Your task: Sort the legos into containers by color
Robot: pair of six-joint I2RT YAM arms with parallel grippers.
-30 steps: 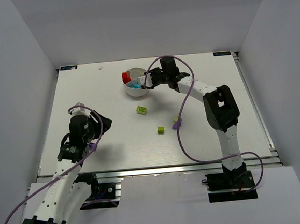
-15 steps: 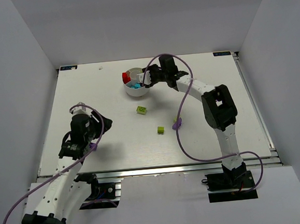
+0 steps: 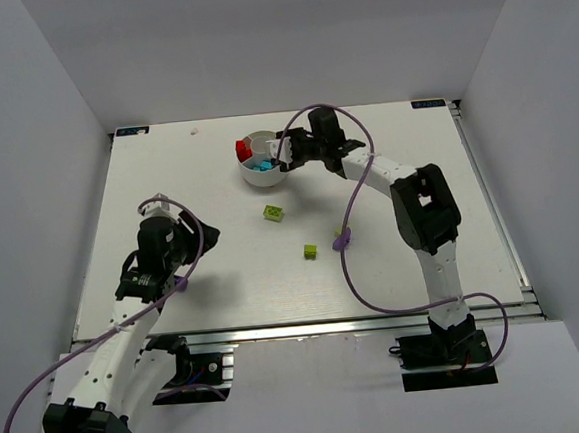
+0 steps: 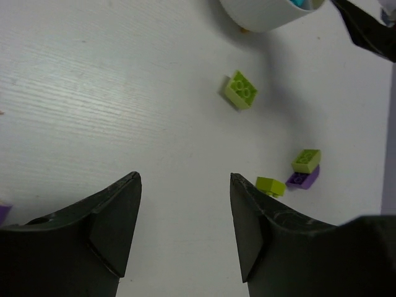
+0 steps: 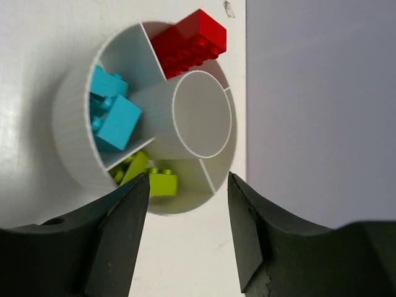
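The round white dish point(image 3: 258, 175) stands at the far middle of the table. Its compartments hold a red lego point(image 5: 189, 40), cyan legos point(image 5: 114, 117) and lime legos point(image 5: 156, 181); the central well point(image 5: 201, 114) shows no brick. My right gripper point(image 5: 187, 180) hovers open at the dish's rim with nothing between its fingers. Loose on the table lie a lime lego point(image 3: 273, 213), a second lime one point(image 3: 311, 250) and a lime one beside a purple one point(image 4: 303, 179). My left gripper point(image 4: 184, 179) is open over bare table, short of them.
Purple cables point(image 3: 344, 242) loop along both arms; one hangs by the right arm's elbow close to the loose bricks. A small white speck point(image 3: 195, 131) lies at the far left. White walls close in the table on three sides.
The right gripper's jaws have spread wider at the dish. The left arm has shifted slightly forward.
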